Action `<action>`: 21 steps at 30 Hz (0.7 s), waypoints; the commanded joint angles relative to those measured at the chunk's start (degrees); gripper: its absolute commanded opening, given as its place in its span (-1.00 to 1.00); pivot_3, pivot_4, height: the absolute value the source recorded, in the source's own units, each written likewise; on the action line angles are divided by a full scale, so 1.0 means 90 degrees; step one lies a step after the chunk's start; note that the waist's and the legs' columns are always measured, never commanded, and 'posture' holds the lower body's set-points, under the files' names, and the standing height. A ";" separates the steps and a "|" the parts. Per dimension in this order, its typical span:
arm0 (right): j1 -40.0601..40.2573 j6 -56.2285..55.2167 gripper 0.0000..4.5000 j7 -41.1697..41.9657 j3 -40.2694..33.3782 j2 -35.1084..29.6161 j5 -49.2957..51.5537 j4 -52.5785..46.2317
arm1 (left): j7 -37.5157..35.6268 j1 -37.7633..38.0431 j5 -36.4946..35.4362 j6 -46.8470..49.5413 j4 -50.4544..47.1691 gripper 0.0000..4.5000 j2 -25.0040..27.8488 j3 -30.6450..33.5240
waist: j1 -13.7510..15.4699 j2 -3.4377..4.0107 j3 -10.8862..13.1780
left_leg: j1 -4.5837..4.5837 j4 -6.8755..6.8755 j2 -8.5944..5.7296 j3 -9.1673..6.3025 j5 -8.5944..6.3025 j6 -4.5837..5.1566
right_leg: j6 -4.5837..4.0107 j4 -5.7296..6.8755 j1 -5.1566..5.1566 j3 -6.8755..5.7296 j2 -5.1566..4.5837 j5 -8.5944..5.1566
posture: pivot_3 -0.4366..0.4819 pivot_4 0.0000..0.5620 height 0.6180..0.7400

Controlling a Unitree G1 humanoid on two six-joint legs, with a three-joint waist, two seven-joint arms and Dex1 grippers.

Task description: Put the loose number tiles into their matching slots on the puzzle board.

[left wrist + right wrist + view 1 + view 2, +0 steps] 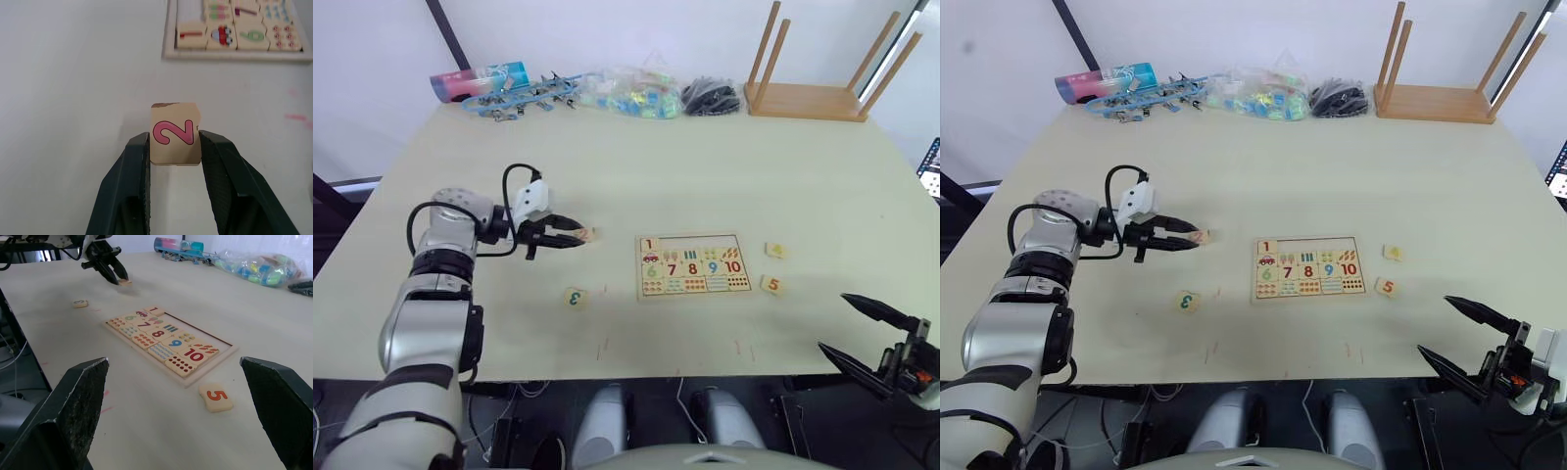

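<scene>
Left gripper [576, 238] is pinching the 2 tile [175, 133] between its two fingers, out over the table [705, 166] left of the puzzle board [693, 265]; whether the tile is touching the table is unclear. Right gripper [1459, 336] is hanging at the near right table edge, fingers spread wide, holding nothing.

Tile count: five number tiles from 1 to 5. One, the 1 tile [649, 244], is sitting in the board's top row at the left end (the other four slots [703, 242] are showing bare wood). Three are lying loose on the table: 3 tile [574, 296] near-left of the board, 4 tile [775, 251] and 5 tile [771, 285] just right of it.

One upturned stool [813, 93] is sitting at the far right corner.
</scene>
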 commanded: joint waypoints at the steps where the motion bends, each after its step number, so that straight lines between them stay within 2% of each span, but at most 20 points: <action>1: 0.0004 0.0004 1.00 -0.0062 -0.0038 0.0004 0.0089 -0.0197 | -0.0050 0.0040 -0.0218 0.0494 -0.0983 -0.54 -0.0112 -0.0139 | 0.0000 0.0000 0.0000 | 0.0000 0.0000 0.0000 0.0001 0.0000 0.0000 | 0.0000 0.0000 0.0000 0.0000 0.0000 0.0000 | -0.05 -0.47 0.95; 9: -0.0045 -0.0031 1.00 -0.0291 0.0101 0.0118 0.0019 -0.0306 | 0.0191 0.0196 -0.0267 0.1824 -0.2573 -0.54 -0.0379 -0.0591 | 0.0003 0.0000 0.0000 | 0.0000 0.0000 0.0000 0.0001 0.0000 0.0000 | 0.0000 0.0000 0.0000 0.0002 0.0003 0.0000 | -0.05 -0.47 0.95; 14: 0.0029 -0.0045 1.00 -0.0395 0.0135 0.0174 0.0032 -0.0429 | 0.0259 0.0255 -0.0468 0.3092 -0.3769 -0.54 -0.0547 -0.0872 | 0.0012 0.0000 0.0000 | 0.0000 0.0000 0.0000 -0.0005 0.0000 0.0000 | 0.0000 0.0000 0.0000 0.0003 0.0003 -0.0001 | -0.05 -0.47 0.95; 21: 0.0147 -0.0063 1.00 -0.0474 0.0122 0.0303 0.0129 -0.0557 | 0.0609 0.0201 -0.0432 0.4257 -0.4837 -0.54 -0.0758 -0.1364 | 0.0002 0.0001 0.0001 | 0.0000 0.0002 -0.0001 -0.0019 0.0000 0.0000 | 0.0000 0.0000 0.0000 0.0005 0.0005 -0.0002 | -0.05 -0.47 0.95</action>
